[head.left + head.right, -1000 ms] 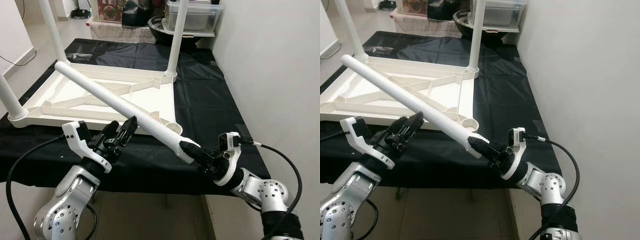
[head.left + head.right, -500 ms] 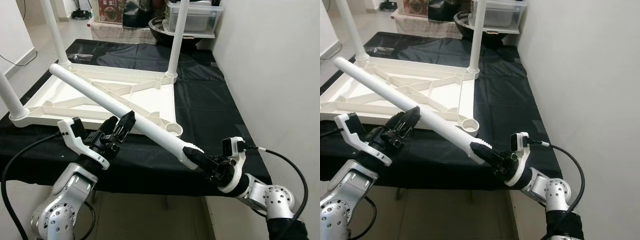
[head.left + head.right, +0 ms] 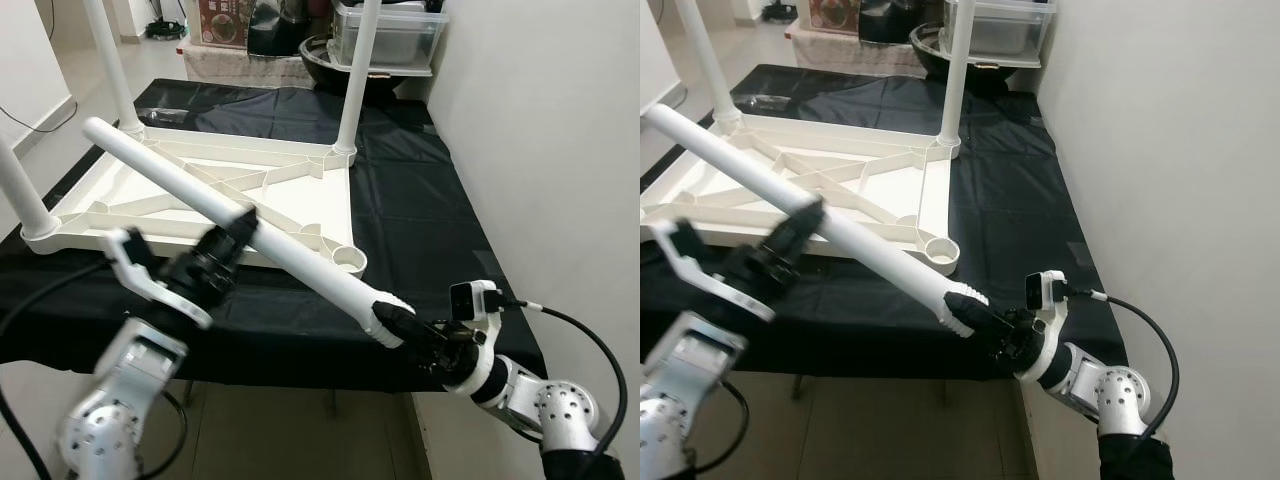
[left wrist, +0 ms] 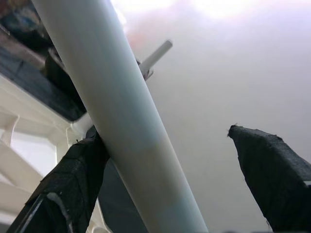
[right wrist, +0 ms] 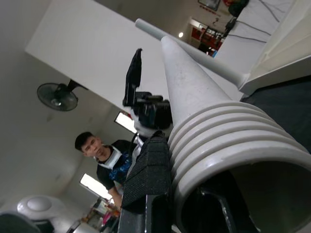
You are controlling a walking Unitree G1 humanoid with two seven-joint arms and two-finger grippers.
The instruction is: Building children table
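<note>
A long loose white table leg (image 3: 300, 262) slants over the table's front edge, its ribbed threaded end (image 5: 228, 145) low at the right. My right gripper (image 3: 410, 333) is shut on that end, one finger outside and one inside the hollow. My left gripper (image 3: 228, 240) is open and straddles the leg's middle; one finger (image 4: 73, 179) touches the tube and the other (image 4: 272, 170) stands apart. The upside-down white tabletop (image 3: 120, 200) lies on the black cloth with three legs upright. Its near-right corner socket (image 3: 346, 260) holds no leg.
The black-clothed table (image 3: 410, 200) ends just before my arms, with a white wall (image 3: 540, 150) close on the right. A clear plastic box (image 3: 385, 30) and a dark bowl (image 3: 325, 50) stand behind the table. A person (image 5: 99, 150) appears in the right wrist view.
The loose leg's threaded end has shifted slightly toward the front right with my right gripper. My left gripper has risen from beside the leg to straddle its middle.
</note>
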